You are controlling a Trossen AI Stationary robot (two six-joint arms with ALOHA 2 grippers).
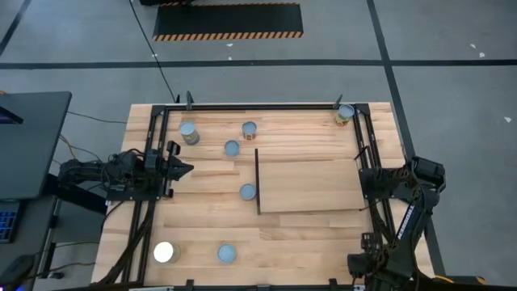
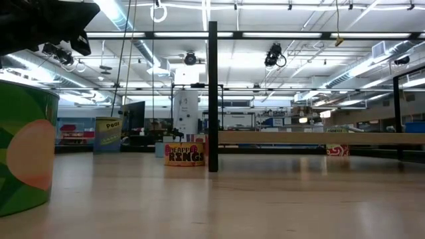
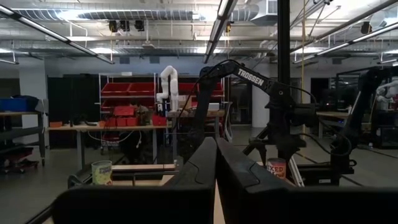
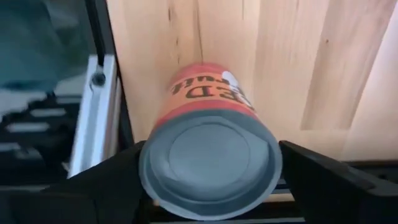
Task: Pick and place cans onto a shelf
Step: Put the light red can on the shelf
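- High view: the shelf (image 1: 311, 186), a pale panel with its long side running left to right, lies right of centre on the counter (image 1: 202, 234), and nothing rests on it. The cans stand upright around it: three in the upper middle (image 1: 188, 132) (image 1: 249, 129) (image 1: 232, 148), one just beside the shelf's dark strip (image 1: 247, 191), one in the upper right corner (image 1: 345, 114), a glaring white one (image 1: 164, 252) and another (image 1: 227, 254) along the bottom.
- The left tool (image 1: 184, 169) sits at middle left, pointing right. The right arm (image 1: 404, 194) is folded at the right edge.
- Low view: a green can (image 2: 25, 149) fills the left edge; a yellow-orange can (image 2: 184, 155) stands beside the dark upright strip (image 2: 212, 96) at centre.
- Left wrist view: the left tool's fingers (image 3: 202, 171) are together, holding nothing, pointing level across the room.
- Right wrist view: the right tool (image 4: 211, 171) has its fingers apart, either side of an orange-labelled can (image 4: 208, 134) seen from above; I cannot tell whether they touch it.
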